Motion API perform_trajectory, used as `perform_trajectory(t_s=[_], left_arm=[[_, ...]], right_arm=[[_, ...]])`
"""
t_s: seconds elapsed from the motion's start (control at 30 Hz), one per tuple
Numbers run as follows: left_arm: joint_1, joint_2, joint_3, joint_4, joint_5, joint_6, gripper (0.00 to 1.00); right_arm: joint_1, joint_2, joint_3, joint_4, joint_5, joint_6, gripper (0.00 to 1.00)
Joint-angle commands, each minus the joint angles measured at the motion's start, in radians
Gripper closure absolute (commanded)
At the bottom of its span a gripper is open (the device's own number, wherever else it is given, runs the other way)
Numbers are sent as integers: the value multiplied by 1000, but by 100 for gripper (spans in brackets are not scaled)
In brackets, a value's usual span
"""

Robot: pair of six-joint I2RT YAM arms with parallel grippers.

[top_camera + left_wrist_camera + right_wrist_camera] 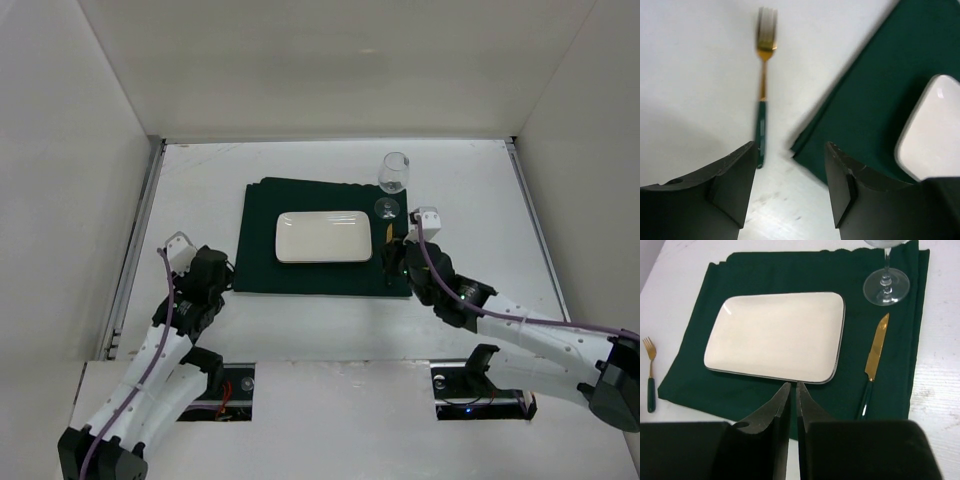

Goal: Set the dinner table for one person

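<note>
Table: mat w/ plate, knife R of plate, glass far-R corner; fork just L of mat. L gripper wide, empty; R gripper pinched together, empty. Setting looks done.

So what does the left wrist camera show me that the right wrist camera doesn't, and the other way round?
Only the left wrist view: the left claw, open.

Only the right wrist view: the right claw, shut; the gold knife with a dark green handle, lying right of the plate; the foot and stem of the clear wine glass.

Both: the gold fork with a green handle lying on the bare white dinner table, the dark green cloth placemat, and the white rectangular plate on it, seen whole only from the right wrist.
</note>
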Motion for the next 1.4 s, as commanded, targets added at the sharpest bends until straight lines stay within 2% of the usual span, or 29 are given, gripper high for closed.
perform_trajectory(t_s=[0.0, 0.17, 0.27, 0.33, 0.47, 0.63, 0.93, 1.37], left_arm=[[27, -24, 75, -222, -29, -2, 47], [13, 13, 128, -351, -48, -91, 47], [13, 70, 171, -441, -54, -144, 52], [4, 83, 176, -466, -57, -177, 56], [-8, 113, 152, -471, -48, -214, 58], [-7, 146, 98, -413, -11, -258, 60], [23, 306, 57, -169, 21, -132, 61], [102, 398, -16, 15, 93, -77, 68]], right_arm=[[6, -67, -60, 130, 19, -16, 85], [2, -111, -112, 160, -13, -13, 84], [-10, -113, -133, 182, -33, -7, 84], [-9, -122, -134, 180, -39, -1, 84], [-10, -122, -139, 188, -61, 7, 82], [-10, -101, -136, 190, -76, 12, 81], [-7, -23, -105, 182, -94, 7, 82], [-4, -46, -122, 197, -96, 9, 82]])
